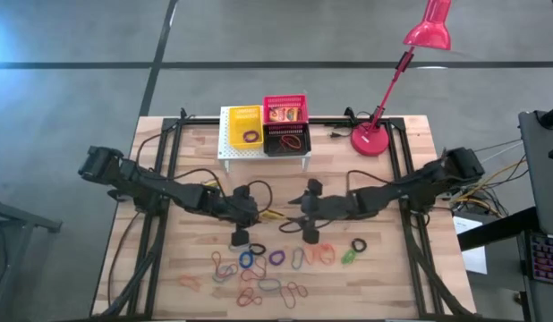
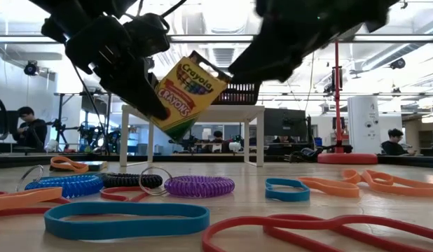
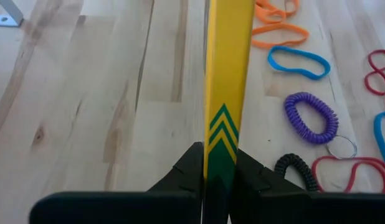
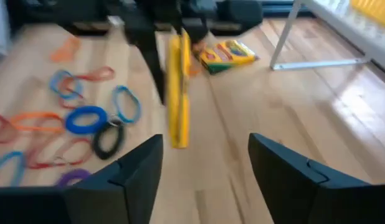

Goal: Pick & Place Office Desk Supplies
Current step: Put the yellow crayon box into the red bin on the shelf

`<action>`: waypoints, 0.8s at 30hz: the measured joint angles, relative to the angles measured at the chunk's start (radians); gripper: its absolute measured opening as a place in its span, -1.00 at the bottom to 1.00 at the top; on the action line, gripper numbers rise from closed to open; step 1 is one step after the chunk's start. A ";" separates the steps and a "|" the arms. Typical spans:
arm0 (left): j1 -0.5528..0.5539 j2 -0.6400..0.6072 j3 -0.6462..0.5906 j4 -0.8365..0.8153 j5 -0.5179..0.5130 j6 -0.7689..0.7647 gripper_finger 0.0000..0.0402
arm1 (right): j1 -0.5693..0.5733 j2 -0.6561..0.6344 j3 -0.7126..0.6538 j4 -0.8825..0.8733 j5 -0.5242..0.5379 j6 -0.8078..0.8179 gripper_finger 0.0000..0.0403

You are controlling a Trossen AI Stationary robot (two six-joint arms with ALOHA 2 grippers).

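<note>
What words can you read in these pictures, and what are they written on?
"Crayola" - on the yellow-green crayon box held tilted above the table by the left pincer.
"CRAYONS" - on the same box, under the brand name.
Second crayon box lying on the table: its print is too blurred to read.
Nothing else shows readable words.

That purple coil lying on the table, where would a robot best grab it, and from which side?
Judging by its pose, from straight above. The purple coil lies flat as a ring, so one jaw could drop inside the loop and one outside, pinching the springy band on the side away from the black coil near it.
</note>
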 joint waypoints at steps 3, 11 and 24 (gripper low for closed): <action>0.000 0.000 -0.002 -0.001 0.004 0.000 -0.79 | -0.013 0.071 0.063 -0.003 -0.020 -0.051 0.21; 0.000 0.000 -0.007 -0.014 0.006 0.000 -0.79 | -0.043 0.185 0.279 -0.154 -0.177 -0.075 0.09; 0.000 0.000 -0.009 -0.004 0.005 -0.001 -0.69 | -0.047 0.212 0.317 -0.253 -0.149 0.027 -0.87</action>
